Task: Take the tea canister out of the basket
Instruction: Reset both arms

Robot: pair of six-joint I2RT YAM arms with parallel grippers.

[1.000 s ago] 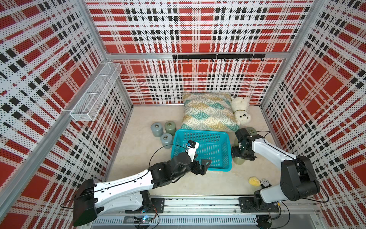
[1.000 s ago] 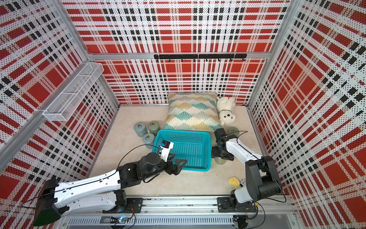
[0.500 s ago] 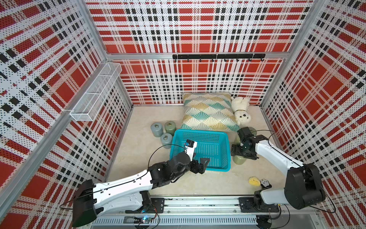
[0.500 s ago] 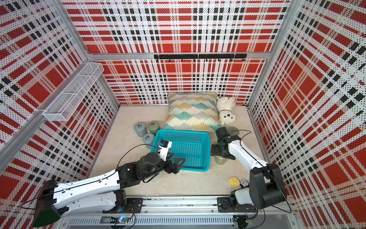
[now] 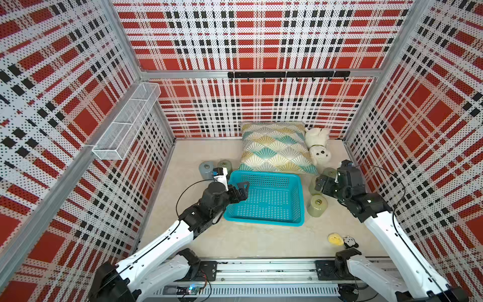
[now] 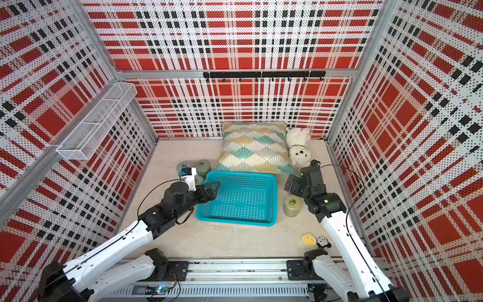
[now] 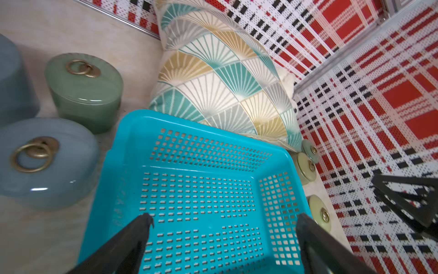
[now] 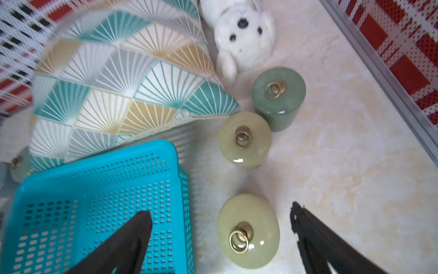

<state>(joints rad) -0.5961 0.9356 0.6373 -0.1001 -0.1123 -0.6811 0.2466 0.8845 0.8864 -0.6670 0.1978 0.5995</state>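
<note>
Tea canister [image 5: 317,205], pale yellow-green with a brass ring on its lid, stands upright on the surface outside the basket [image 5: 266,201], just beside the basket's right wall near its front right corner. The turquoise basket sits mid-surface and shows only its bare perforated floor.

The right gripper [image 8: 219,210] hovers above and a little behind the canister. Its fingers [image 8: 132,234] are spread wide, clear of the lid and holding nothing. The left gripper [image 7: 224,217] hangs over the basket's left rim near the back left corner, its fingers [image 7: 132,239] also spread wide with nothing between them. Whether it touches the rim I cannot tell.

Behind the tea canister, along the basket's right side, stand a second pale canister [image 8: 244,138] and a green canister [image 8: 278,97]. A fan-patterned pillow [image 5: 274,149] lies against the back edge, its front edge at the basket's back rim, with a white plush dog [image 5: 318,151] beside it toward the back right corner. Off the basket's back left corner cluster a blue-grey canister [image 7: 47,163], a sage canister [image 7: 83,87] and another blue-grey one at the picture's edge. A yellow toy [image 5: 335,239] and a black-and-white toy [image 5: 350,241] lie touching near the front right corner.
</note>
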